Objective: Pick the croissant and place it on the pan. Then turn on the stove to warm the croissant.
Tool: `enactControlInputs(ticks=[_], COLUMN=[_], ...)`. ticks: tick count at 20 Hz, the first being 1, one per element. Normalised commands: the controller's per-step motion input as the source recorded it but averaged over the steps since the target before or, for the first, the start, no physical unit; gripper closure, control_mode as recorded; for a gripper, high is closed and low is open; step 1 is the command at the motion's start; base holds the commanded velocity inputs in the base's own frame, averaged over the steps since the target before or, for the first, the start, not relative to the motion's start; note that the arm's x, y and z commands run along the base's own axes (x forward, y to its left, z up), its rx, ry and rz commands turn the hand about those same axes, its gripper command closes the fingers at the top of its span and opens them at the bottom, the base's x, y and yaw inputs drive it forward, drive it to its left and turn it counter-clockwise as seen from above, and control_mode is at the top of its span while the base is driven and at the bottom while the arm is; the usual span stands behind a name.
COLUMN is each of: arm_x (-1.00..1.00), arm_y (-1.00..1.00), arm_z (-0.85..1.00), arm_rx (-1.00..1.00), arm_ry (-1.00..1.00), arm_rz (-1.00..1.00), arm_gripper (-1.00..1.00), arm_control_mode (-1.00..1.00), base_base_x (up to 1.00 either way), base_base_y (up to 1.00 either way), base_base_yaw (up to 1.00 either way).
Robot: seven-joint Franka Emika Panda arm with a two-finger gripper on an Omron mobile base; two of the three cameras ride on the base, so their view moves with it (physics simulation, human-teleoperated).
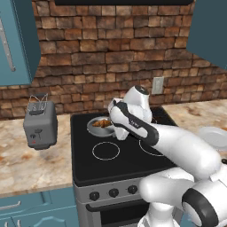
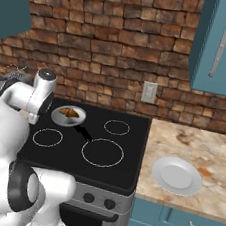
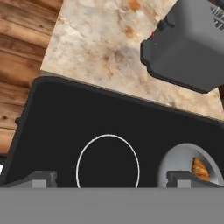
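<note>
Already the croissant (image 2: pixel 70 112) lies in the pan (image 2: pixel 58 119), which sits on the back left burner of the stove (image 2: pixel 122 172); the pan's short black handle points toward the middle of the glass top. The hand (image 3: pixel 111 178) hangs above the stove's left side with its jaws spread wide and nothing between them. The pastry looks light, soft and flaky, so a hard squeeze would crush it; taken across its thick middle it would hold best, though it seems to need no more moving. What remains, by my judgement, is a knob (image 1: pixel 114 192) in the row on the steel front: small, round, stiff, probably smooth, best pinched across its width and twisted. A grey toaster (image 1: pixel 40 124) stands on the tabletop near the stove's left edge, and a white plate (image 2: pixel 176 175) rests on the tabletop to the right, both well apart from the knobs. The arm's own elbow crowds the stove front.
</note>
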Motion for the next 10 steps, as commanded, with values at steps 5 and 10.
enactControlInputs(ticks=[5,10], arm_x=[-0.52,-0.50], arm_y=[-0.02,-0.04], arm_z=[0.03,0.07], arm_rx=[0.00,0.00], arm_ry=[-0.05,-0.01], arm_rz=[-0.07,-0.08], arm_gripper=[-1.00,-1.00], arm_control_mode=[-1.00,-1.00], base_base_x=[0.00,0.00], base_base_y=[0.00,0.00], base_base_yaw=[0.00,0.00])
